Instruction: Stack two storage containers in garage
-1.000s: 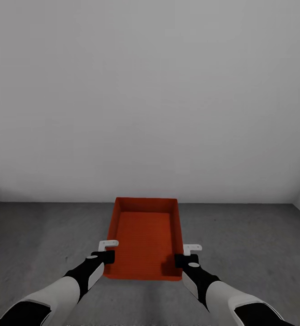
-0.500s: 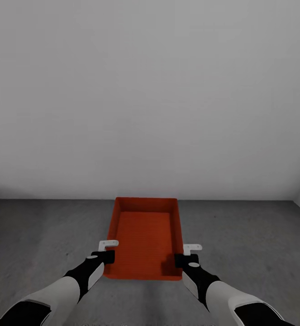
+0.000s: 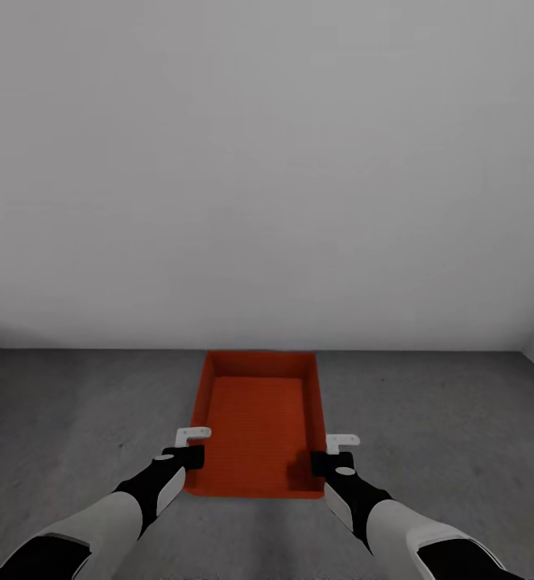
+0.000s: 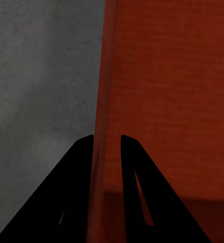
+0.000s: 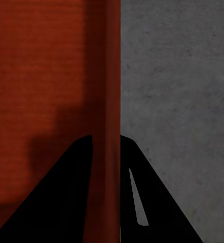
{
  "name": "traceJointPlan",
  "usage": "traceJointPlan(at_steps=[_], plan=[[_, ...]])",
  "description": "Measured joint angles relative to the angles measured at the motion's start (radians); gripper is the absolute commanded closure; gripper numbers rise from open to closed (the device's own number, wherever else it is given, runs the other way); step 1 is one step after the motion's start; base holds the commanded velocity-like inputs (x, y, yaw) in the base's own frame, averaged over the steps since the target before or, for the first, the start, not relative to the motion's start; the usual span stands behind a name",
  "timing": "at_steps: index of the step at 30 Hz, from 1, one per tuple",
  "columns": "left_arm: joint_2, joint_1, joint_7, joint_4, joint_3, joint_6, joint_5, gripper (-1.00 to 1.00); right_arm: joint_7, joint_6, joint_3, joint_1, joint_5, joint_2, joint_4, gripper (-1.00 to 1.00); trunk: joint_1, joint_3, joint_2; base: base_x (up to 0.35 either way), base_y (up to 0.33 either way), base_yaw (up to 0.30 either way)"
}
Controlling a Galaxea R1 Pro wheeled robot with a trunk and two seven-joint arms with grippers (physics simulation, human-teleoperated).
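Orange-red container (image 3: 257, 423) between my hands: left hand (image 4: 107, 144) clamped on its left wall, right hand (image 5: 106, 144) on right wall, concrete floor (image 3: 73, 419) beneath.

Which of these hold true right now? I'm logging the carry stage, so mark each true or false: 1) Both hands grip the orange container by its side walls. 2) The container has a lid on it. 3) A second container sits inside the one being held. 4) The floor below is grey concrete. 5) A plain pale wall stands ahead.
1) True: the left hand and the right hand each pinch a side wall of the storage container.
2) False: it is open on top, with its ribbed bottom showing.
3) False: the held container is empty.
4) True: the floor is rough grey concrete.
5) True: a bare whitish wall faces the robot.
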Motion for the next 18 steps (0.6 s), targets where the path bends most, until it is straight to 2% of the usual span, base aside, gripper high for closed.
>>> traceJointPlan(at_steps=[18], plan=[[0.0, 0.0, 0.0, 0.0, 0.001, -0.001, 0.0, 1.0, 0.0, 0.0, 0.001, 0.0, 0.0, 0.0, -0.001, 1.0, 0.0, -0.029, 0.0, 0.0, 0.0, 0.0]])
